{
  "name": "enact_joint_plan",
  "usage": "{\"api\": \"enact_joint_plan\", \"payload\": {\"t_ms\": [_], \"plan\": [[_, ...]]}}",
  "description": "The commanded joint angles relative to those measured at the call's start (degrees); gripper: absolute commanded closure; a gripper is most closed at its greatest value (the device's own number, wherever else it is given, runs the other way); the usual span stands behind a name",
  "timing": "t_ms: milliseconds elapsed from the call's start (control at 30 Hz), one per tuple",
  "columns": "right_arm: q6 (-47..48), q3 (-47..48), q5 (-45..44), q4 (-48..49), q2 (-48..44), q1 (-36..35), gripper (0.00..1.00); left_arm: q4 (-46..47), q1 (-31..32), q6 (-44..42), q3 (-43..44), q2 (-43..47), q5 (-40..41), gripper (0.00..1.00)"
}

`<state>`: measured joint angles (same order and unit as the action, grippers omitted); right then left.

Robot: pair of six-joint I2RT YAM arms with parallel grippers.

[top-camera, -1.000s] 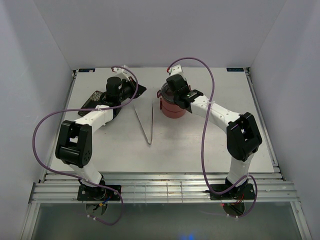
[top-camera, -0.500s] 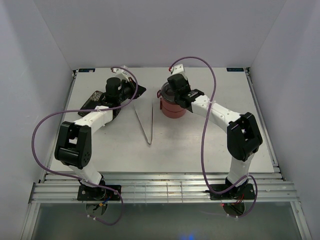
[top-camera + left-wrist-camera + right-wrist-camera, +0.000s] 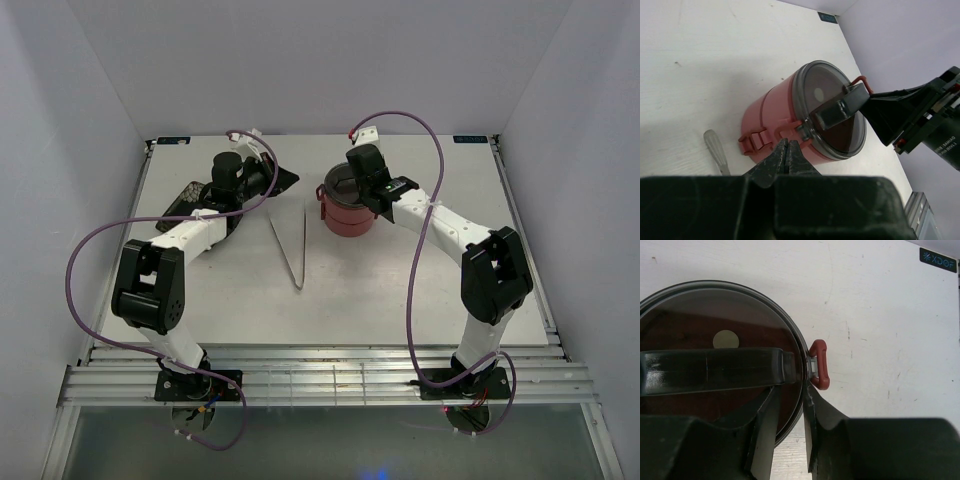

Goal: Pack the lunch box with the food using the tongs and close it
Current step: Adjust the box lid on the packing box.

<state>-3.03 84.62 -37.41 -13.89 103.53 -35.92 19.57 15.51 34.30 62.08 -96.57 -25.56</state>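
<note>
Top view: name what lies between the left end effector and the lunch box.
The tongs lie there, flat on the table, open ends in that gap; the top view shows it.

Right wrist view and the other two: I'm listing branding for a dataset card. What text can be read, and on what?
"XDOF", blue on a dark sticker on the table.
Small white print on the right arm, left wrist view: too small to read.
Stickers at the table's far corners, top view: too small to read.
Lunch box: no text shows.
</note>
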Motion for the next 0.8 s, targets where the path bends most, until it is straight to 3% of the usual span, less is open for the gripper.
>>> {"api": "enact_joint_plan", "payload": {"t_ms": [0,300,533,767], "plan": [[-1.63,-1.91,1.46,-0.44,-3.33,1.99,0.70,3.01,0.40,-0.29,3.83,-0.72,-5.54,0.97],[-2.60,-4.64,7.08,2.47,-6.93,3.58,0.72,3.10,0.75,-0.47,5.50,-1.33,-5.03,0.95],[-2.69,-4.38,9.02,2.29,-7.90,3.58,0.63,2.93,1.10,-1.34,6.30,-1.78,-4.94,0.93],[-1.55,-3.50,8.40,2.90,-10.54,4.72,0.66,3.02,2.25,-3.02,8.76,-3.27,-7.31,0.91]]}}
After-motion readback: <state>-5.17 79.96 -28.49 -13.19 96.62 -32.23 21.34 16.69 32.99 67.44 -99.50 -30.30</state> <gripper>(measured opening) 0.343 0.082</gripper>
